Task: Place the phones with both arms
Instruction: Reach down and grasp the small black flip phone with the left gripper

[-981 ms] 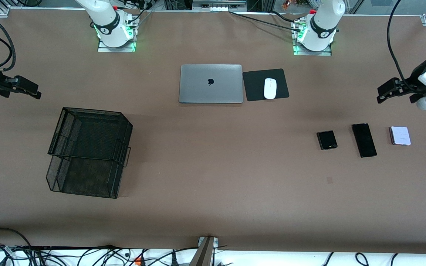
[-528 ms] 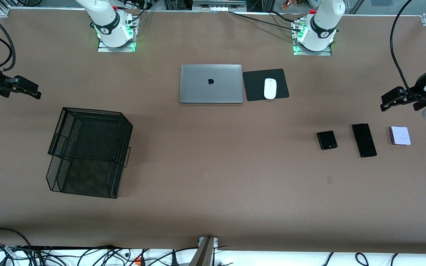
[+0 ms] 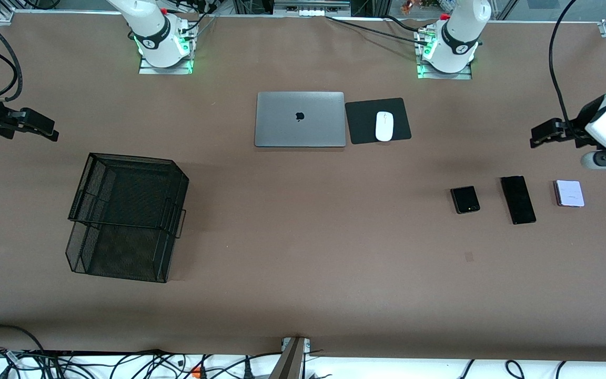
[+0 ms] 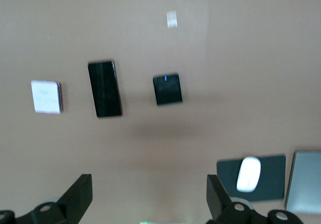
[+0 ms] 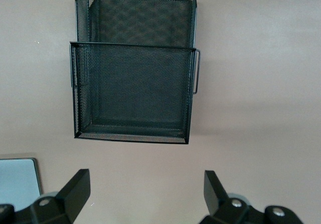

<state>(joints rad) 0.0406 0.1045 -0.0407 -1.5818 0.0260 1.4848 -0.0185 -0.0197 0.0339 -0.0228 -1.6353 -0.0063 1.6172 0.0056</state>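
Three phones lie in a row toward the left arm's end of the table: a small squarish black phone (image 3: 464, 199), a long black slab phone (image 3: 518, 199) and a small pale lavender-white phone (image 3: 569, 193). All three also show in the left wrist view: the squarish black one (image 4: 167, 89), the slab (image 4: 105, 88) and the pale one (image 4: 46, 96). My left gripper (image 3: 541, 136) (image 4: 149, 196) is open and empty in the air over bare table beside the phones. My right gripper (image 3: 45, 130) (image 5: 147, 190) is open and empty, waiting over bare table beside the basket.
A black two-tier mesh basket (image 3: 126, 216) (image 5: 133, 68) stands toward the right arm's end. A closed grey laptop (image 3: 300, 119), a black mouse pad (image 3: 363, 122) and a white mouse (image 3: 384, 126) lie in the middle, farther from the front camera than the phones.
My left gripper dipped toward the phones, then rose and shifted a little toward the table's middle. The right arm and the phones have not moved.
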